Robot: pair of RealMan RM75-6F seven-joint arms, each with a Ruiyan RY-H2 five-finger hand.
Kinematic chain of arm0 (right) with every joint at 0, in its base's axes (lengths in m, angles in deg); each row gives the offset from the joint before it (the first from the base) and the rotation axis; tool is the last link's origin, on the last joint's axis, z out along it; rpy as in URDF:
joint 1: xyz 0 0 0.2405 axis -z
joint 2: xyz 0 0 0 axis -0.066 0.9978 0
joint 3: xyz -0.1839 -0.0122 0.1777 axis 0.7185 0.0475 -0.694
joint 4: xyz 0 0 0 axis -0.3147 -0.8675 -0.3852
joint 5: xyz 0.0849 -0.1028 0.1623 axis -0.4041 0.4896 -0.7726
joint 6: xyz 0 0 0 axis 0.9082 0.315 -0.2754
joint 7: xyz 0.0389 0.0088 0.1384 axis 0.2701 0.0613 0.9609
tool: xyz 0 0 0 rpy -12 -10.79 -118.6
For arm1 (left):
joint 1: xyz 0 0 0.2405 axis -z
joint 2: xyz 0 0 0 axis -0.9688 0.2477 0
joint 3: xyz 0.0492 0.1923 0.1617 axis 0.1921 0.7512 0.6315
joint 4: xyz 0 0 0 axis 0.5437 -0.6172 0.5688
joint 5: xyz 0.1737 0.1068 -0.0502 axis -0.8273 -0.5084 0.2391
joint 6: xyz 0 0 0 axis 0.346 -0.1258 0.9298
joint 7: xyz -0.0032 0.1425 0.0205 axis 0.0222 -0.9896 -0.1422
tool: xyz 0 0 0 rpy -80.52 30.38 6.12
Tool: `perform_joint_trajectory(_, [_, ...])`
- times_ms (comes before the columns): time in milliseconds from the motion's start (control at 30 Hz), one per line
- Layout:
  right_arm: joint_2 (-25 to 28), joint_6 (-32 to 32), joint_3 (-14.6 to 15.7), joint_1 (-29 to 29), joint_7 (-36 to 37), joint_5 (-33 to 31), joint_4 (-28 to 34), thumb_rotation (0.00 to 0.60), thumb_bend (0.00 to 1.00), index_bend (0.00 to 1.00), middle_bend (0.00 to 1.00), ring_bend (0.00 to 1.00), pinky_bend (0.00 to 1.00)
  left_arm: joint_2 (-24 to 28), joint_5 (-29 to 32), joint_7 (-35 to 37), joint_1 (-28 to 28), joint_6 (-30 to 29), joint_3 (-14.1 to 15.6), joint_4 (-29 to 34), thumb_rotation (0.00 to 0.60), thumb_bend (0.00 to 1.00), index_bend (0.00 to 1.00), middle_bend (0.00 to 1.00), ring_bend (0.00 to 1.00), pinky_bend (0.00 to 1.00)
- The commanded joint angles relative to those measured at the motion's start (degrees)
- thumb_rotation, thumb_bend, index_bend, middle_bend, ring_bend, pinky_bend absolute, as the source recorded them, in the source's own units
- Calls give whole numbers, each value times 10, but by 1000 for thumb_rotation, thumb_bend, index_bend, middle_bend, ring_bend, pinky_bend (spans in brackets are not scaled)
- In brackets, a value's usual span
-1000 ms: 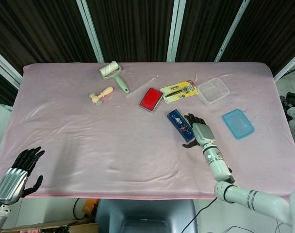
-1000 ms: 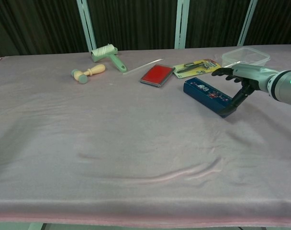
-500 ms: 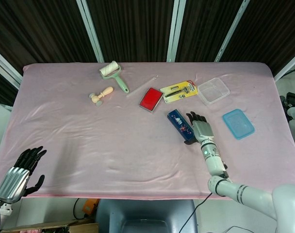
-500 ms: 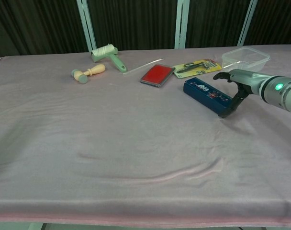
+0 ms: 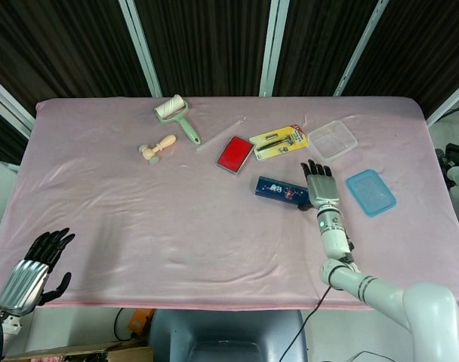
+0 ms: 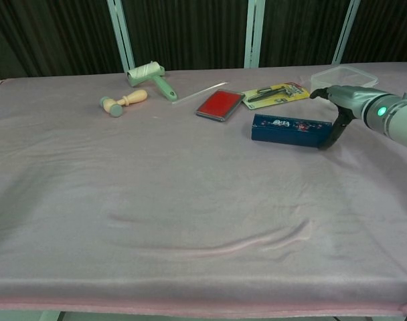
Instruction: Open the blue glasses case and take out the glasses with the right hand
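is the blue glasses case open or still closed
Closed. The blue glasses case lies flat as one solid block, no lid raised and no glasses showing; the right hand is at its right end.

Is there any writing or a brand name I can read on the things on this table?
Blue glasses case: a small light print on its top, too blurred to read.
Yellow packaged tool card: printing too small to read.
Red pad, roller, clear box, blue lid: no text visible.
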Motion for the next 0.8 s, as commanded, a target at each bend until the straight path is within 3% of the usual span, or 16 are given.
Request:
perform_joint_trajectory(33, [-30,-17,-12,-23,-12,1,-59,600,240,18,0,0,0,-1,2,-2,1,3,0,0,600,441,0,0,0,0])
perform_joint_trajectory(333, [-100,-44,-29,-65,-17,31,-199,600,240,18,0,0,0,-1,16,-4,3,11,-4,1,600,440,0,0,0,0])
perform_joint_trajectory(467, [-66,-48,-17,-43,19,76,-152,600,279,37,0,0,0,0,15,0,5,13,-4,0,600,440,0,0,0,0])
perform_joint_trajectory(633, [2,-28,8,-6,12,112,-52,600,385,113,0,0,0,4,5,1,5,13,3,5,600,440,0,0,0,0])
perform_joint_trajectory(800, [52,-8,26,16,6,142,28,600,410,203,0,0,0,5,-2,5,3,5,5,6,600,440,0,0,0,0])
